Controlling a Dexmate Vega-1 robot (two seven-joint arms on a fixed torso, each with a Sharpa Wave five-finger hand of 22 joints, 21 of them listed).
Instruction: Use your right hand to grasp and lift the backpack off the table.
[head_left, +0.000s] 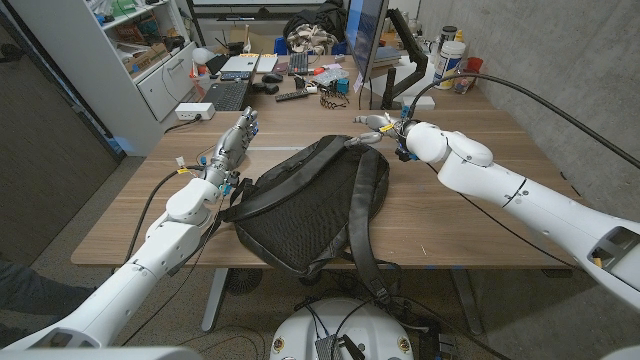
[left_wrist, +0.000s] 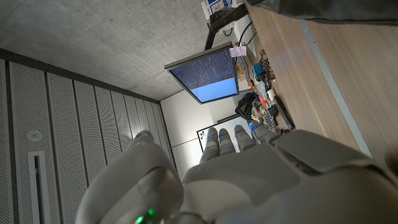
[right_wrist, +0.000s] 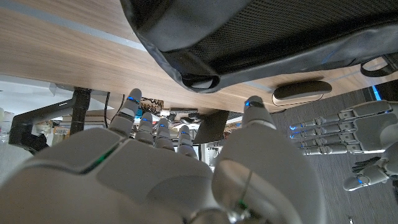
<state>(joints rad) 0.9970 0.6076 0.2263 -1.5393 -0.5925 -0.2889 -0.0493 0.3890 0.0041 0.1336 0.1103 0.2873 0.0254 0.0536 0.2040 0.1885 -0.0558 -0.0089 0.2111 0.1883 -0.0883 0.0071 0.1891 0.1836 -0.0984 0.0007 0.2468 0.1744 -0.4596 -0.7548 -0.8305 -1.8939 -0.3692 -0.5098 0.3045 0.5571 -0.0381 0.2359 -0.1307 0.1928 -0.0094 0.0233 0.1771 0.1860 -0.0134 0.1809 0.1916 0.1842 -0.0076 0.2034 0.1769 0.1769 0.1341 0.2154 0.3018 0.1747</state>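
In the head view a black backpack (head_left: 305, 205) lies flat in the middle of the frame on the wooden table (head_left: 470, 215), its mesh back panel facing up and one shoulder strap (head_left: 362, 235) trailing down over the table's near edge. The right hand (head_left: 376, 129) sits just right of centre in the upper half, at the backpack's top end, fingers apart and holding nothing; whether it touches the fabric cannot be told. The left hand (head_left: 236, 141) stands left of centre, beside the backpack's left edge, fingers stretched out straight and empty. At the top of the frame is a monitor (head_left: 368, 40) among desk clutter. In the left wrist view the left hand (left_wrist: 249, 171) fills the lower part, fingers extended, with the monitor (left_wrist: 204, 73) at centre. In the right wrist view the right hand (right_wrist: 168, 168) occupies the lower half, fingers spread and empty, the backpack (right_wrist: 261, 37) across the top, and the left hand (right_wrist: 348, 137) at the right edge.
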